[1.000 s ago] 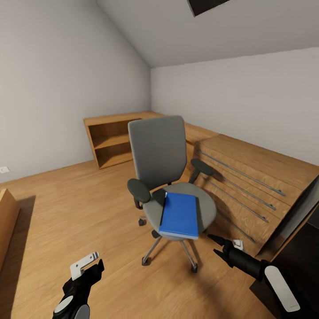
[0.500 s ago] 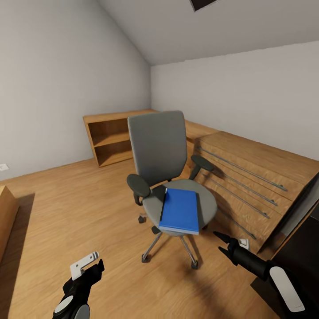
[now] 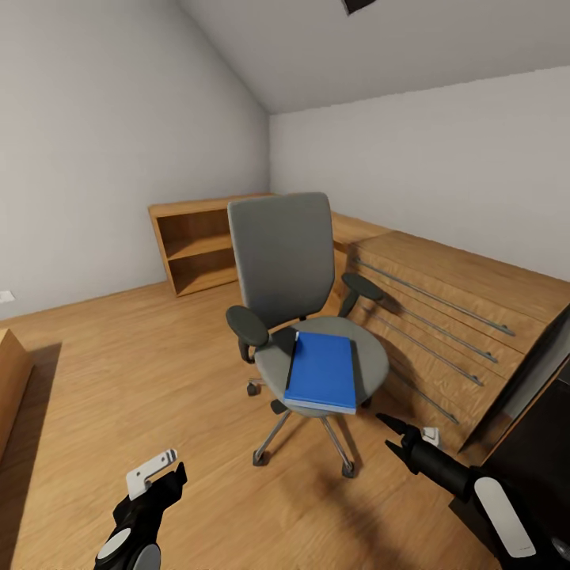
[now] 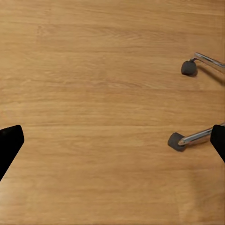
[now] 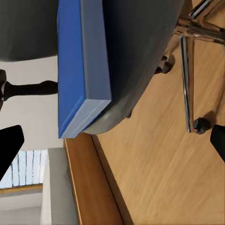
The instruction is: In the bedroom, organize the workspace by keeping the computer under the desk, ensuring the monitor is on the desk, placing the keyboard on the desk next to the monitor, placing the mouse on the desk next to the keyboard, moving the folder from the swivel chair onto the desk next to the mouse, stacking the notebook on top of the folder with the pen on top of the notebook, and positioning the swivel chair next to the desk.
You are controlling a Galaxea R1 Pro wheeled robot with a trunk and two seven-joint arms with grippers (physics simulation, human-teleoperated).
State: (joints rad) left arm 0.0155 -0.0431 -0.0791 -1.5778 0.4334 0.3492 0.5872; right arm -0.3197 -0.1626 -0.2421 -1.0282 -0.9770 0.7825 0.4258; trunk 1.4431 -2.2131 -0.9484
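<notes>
The grey swivel chair [image 3: 285,261] stands mid-room on the wood floor, its back toward the far corner. Flat on its seat lies the blue folder [image 3: 321,381]; the right wrist view catches the folder [image 5: 70,70] edge-on on the seat. My right gripper [image 3: 389,434] hovers open just to the right of the seat and below it, fingertips pointing at the chair. Low at the left, over bare floor, my left gripper [image 3: 158,479] is open and empty. Its wrist view looks down on two chair casters [image 4: 177,140]. A corner of the desk's black top [image 3: 542,443] shows at the lower right.
A long wooden drawer unit [image 3: 443,317] runs along the right wall behind the chair. An open wooden shelf [image 3: 198,245] stands in the far corner. Another wooden piece [image 3: 12,380] juts in at the left edge. Open floor [image 3: 142,356] lies left of the chair.
The whole view has shifted a little, so the chair sits slightly higher in the picture. Both arms keep nearly the same pose, and the folder has not moved on the seat.
</notes>
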